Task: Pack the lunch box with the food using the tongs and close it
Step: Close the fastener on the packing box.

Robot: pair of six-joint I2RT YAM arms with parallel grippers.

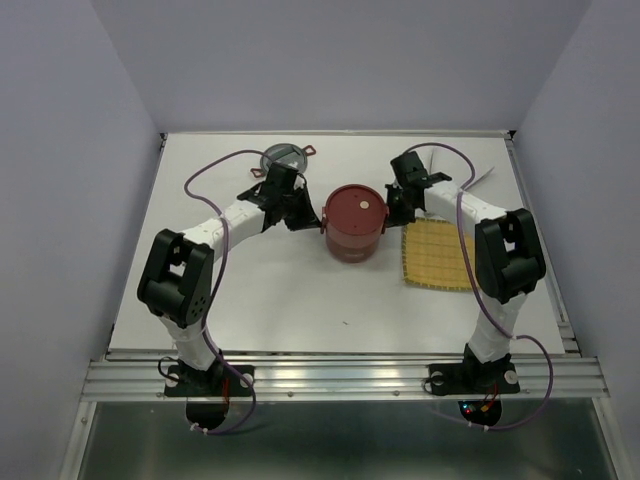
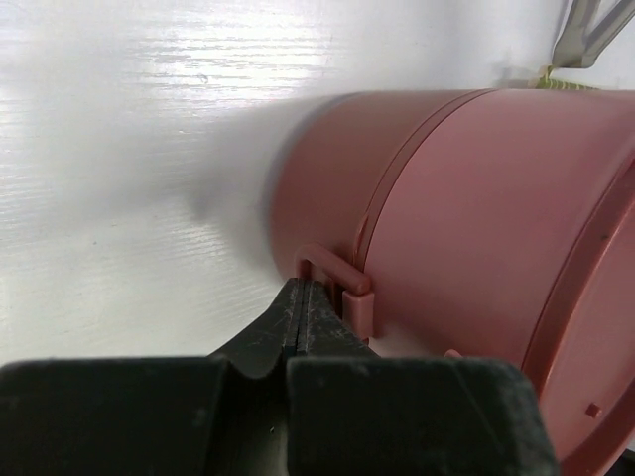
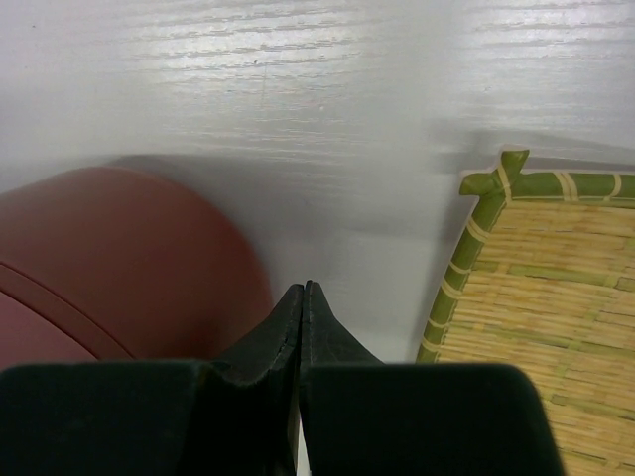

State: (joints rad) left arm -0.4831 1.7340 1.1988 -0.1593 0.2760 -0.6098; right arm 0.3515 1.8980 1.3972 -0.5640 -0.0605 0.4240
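The lunch box (image 1: 354,222) stands stacked mid-surface (image 1: 260,290) with its flat red lid (image 1: 356,208) on, so its contents are hidden. A separate round, red-handled piece (image 1: 284,157) lies at the back, too small to tell what it holds. The left gripper (image 2: 303,288) has its fingers pressed together, tips at the box's side handle (image 2: 332,283) — the right gripper (image 3: 303,290), closed on nothing, sits low between box and yellow woven mat (image 3: 536,297).
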